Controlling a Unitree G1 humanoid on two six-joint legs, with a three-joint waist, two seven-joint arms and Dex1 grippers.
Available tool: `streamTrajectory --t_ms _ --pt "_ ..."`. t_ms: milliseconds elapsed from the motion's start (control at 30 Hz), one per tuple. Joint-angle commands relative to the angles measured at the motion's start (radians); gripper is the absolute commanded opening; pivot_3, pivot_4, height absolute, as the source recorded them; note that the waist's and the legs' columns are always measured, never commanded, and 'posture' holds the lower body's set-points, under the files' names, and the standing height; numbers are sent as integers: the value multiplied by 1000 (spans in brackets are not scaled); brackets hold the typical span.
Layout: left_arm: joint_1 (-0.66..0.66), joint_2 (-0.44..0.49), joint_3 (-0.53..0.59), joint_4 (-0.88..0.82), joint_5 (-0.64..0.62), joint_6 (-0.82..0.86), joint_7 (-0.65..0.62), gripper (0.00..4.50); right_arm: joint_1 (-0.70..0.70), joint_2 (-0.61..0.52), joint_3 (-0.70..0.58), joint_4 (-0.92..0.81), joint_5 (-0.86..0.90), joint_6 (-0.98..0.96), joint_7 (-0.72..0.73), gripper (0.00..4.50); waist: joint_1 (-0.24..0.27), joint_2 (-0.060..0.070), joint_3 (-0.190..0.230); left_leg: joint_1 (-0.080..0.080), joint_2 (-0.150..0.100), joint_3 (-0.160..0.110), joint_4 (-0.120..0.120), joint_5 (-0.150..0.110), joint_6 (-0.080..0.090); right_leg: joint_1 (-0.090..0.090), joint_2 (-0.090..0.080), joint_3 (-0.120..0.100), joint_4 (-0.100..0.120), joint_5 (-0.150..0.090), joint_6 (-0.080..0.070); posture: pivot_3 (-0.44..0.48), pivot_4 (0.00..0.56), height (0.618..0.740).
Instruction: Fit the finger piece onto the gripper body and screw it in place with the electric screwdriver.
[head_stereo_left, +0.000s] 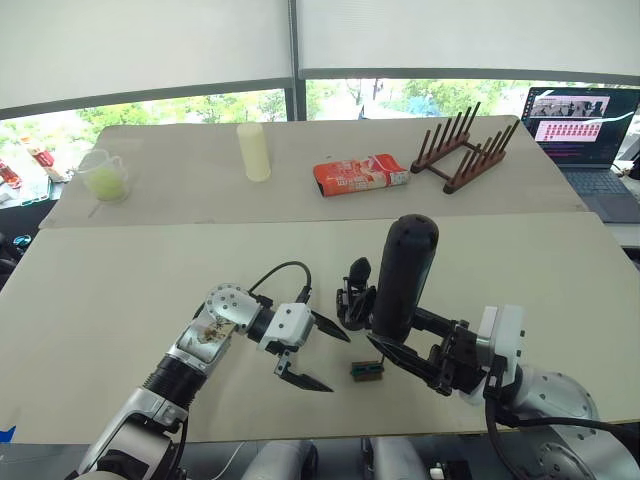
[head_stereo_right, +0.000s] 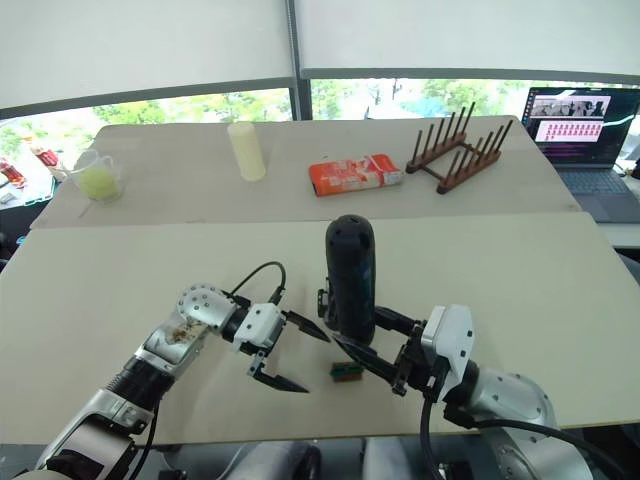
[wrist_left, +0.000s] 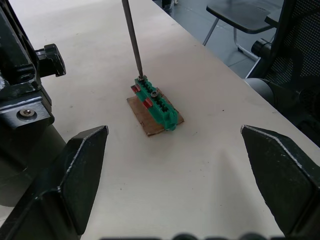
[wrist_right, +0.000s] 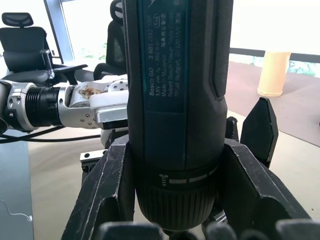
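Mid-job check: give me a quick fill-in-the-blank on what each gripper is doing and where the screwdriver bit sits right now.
1. The right gripper is shut on the electric ____.
2. The left gripper holds nothing; its fingers are ____.
3. The thin metal bit comes down onto the small ____-coloured block on the table.
4. The gripper body stands just beside the screwdriver, on the robot's ____ side of it.

Missing words: screwdriver; open; green; left
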Motion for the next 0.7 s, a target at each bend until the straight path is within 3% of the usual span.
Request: streamTrajectory --t_ms 33,700 --pt "-15 2 11 -12 -18 -3 -6 4500 -4 -2 -18 -35 17 -41 3 1897 0 0 0 0 0 0 0 0 0 0 0 0 0 0 0 0 150 740" --pt "-10 6 20 -2 -20 -9 -10 4500 -46 -64 -51 -145 107 20 -43 1897 0 0 0 0 0 0 0 0 0 0 0 0 0 0 0 0 150 740"
